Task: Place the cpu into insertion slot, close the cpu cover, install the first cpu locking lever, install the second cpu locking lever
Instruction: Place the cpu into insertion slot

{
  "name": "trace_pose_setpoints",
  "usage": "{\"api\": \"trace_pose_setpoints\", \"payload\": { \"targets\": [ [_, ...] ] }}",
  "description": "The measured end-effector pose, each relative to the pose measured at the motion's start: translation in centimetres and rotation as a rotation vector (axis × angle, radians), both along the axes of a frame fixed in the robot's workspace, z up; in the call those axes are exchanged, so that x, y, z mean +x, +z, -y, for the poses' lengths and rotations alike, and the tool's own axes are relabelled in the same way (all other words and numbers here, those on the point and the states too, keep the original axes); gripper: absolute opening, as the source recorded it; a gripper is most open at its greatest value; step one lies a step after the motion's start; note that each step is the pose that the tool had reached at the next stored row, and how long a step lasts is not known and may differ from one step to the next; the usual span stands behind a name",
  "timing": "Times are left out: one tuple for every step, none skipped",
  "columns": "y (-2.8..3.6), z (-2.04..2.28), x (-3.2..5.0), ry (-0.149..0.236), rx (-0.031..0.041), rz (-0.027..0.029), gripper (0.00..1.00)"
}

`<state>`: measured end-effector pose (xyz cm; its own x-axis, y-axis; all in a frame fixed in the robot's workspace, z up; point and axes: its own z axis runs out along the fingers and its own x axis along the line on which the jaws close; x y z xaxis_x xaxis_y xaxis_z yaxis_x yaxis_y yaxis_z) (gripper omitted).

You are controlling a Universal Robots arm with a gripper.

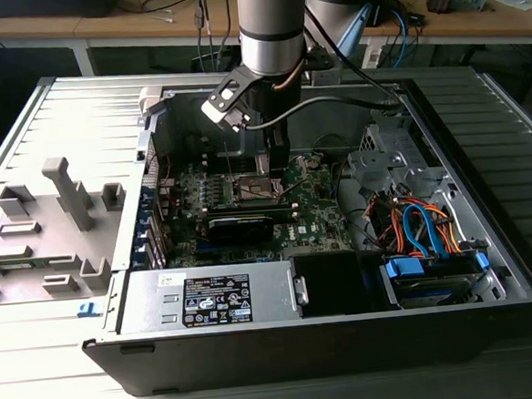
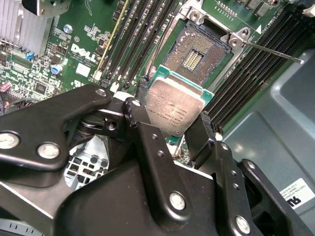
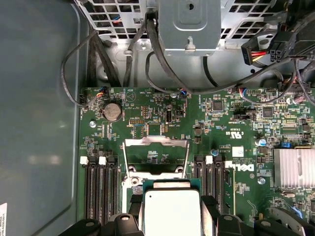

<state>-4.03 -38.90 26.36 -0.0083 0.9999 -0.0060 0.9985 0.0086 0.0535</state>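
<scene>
Your gripper (image 2: 172, 114) is clenched on the cpu (image 2: 175, 109), one black finger (image 2: 139, 104) against each of two opposite edges, with the chip's silvery-grey top facing the second wrist camera and its green border showing along the sides. The chip is clear of the insertion slot (image 2: 195, 53): in the second wrist view the socket lies bare just beyond the chip's far edge, its dark centre and rows of contacts uncovered, so the cpu is not seated. How high the chip hangs over the board you cannot judge from these views. The cpu cover (image 3: 155, 143) stands swung up and open past the chip in the first wrist view, with green board visible through its square window. A thin metal lever (image 2: 271, 52) sticks out free from one corner of the socket. Long black memory slots (image 2: 135, 34) run along both sides of the socket. In the exterior view your arm (image 1: 271, 35) reaches straight down into the open computer case (image 1: 488, 239) over the middle of the green board, with the grey power supply box (image 1: 214, 299) along the near wall and a grey fixture tray (image 1: 61, 209) well apart on the exterior view's left.
</scene>
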Motion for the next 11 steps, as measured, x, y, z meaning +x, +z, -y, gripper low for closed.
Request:
{"api": "trace_pose_setpoints", "payload": {
  "targets": [
    [-0.02,-0.01,0.0,0.0,0.0,0.0,0.55],
    [-0.04,-0.01,0.0,0.0,0.0,0.0,0.55],
    [-0.06,-0.01,0.0,0.0,0.0,0.0,0.55],
    [-0.08,-0.01,0.0,0.0,0.0,0.0,0.55],
    [-0.1,-0.01,0.0,0.0,0.0,0.0,0.55],
    [-0.12,-0.01,0.0,0.0,0.0,0.0,0.55],
    [-0.14,-0.01,-0.01,0.0,0.0,0.0,0.55],
    [-0.2,-0.01,-0.01,0.0,0.0,0.0,0.55],
    [-0.26,-0.01,-0.02,0.0,-0.0001,0.0,0.55],
    [-0.28,-0.01,-0.02,0.0,0.0,0.0,0.55],
    [-0.29,-0.01,-0.02,0.0,0.0,0.0,0.55]
  ]
}}
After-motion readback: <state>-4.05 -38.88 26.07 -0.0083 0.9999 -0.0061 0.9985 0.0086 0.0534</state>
